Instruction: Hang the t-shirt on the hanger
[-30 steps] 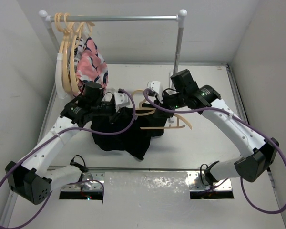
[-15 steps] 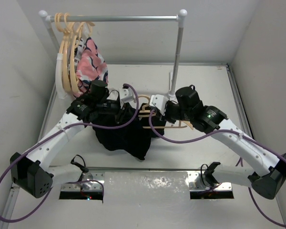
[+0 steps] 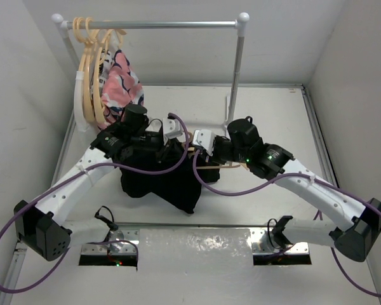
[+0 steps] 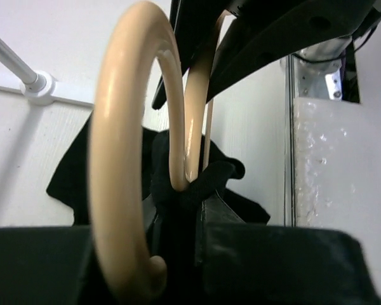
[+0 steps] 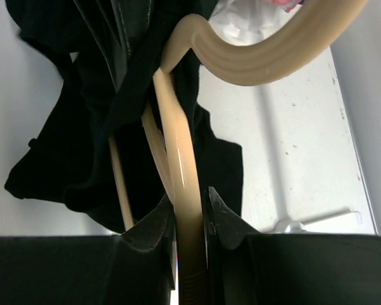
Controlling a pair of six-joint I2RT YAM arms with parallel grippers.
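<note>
The black t-shirt (image 3: 159,178) hangs bunched from my left gripper (image 3: 171,141) in the middle of the table, its lower part resting on the surface. In the left wrist view my left gripper (image 4: 193,203) is shut on a fold of the t-shirt (image 4: 178,159), with the cream hanger's hook (image 4: 124,127) right in front of it. My right gripper (image 3: 202,152) is shut on the hanger (image 3: 209,167). The right wrist view shows the right gripper (image 5: 189,216) clamped on a hanger arm (image 5: 181,159) that runs into the t-shirt (image 5: 63,146).
A clothes rack stands at the back, with a metal bar (image 3: 152,25) and post (image 3: 236,76). A bunch of cream hangers (image 3: 89,70) and a pink, white and navy garment (image 3: 122,82) hang at its left end. White walls close in on both sides.
My right gripper has turned, holding the hanger against the t-shirt. My left gripper has moved a little right with the shirt. The hanger is now partly covered by fabric.
</note>
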